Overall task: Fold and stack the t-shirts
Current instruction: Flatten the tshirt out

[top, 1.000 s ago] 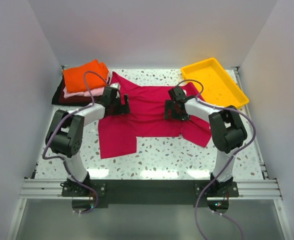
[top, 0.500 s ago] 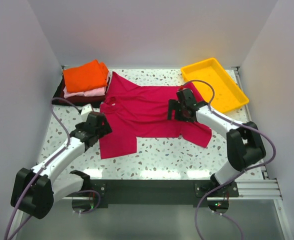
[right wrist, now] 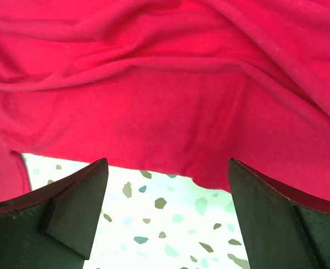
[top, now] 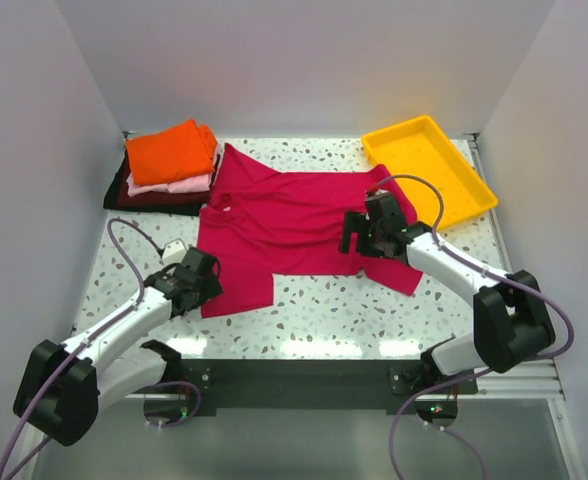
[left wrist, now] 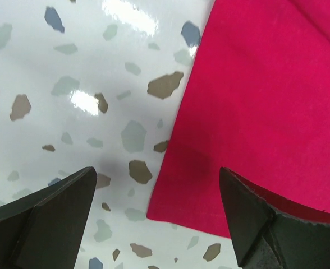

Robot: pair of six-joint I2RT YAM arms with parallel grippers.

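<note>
A crimson t-shirt point(top: 294, 215) lies spread out on the speckled table point(top: 324, 300). At the back left is a stack of folded t-shirts: orange point(top: 169, 152) on top, pale pink point(top: 179, 185) under it, dark maroon point(top: 139, 197) at the bottom. My left gripper point(top: 204, 284) is open low at the crimson shirt's near left corner. In the left wrist view that corner point(left wrist: 255, 112) lies between the spread fingers of the left gripper point(left wrist: 156, 171). My right gripper point(top: 357, 237) is open over the shirt's right side. In the right wrist view the right gripper point(right wrist: 168, 162) has the hem point(right wrist: 165, 84) just beyond its fingers. Neither holds cloth.
An empty yellow tray point(top: 429, 165) sits at the back right of the table. White walls close in the left, right and back. A metal rail point(top: 294, 375) with both arm bases runs along the near edge.
My left arm swung from the collar area by the stack back to the shirt's near left corner. My right gripper shifted a little nearer and higher. The shirt stayed flat.
</note>
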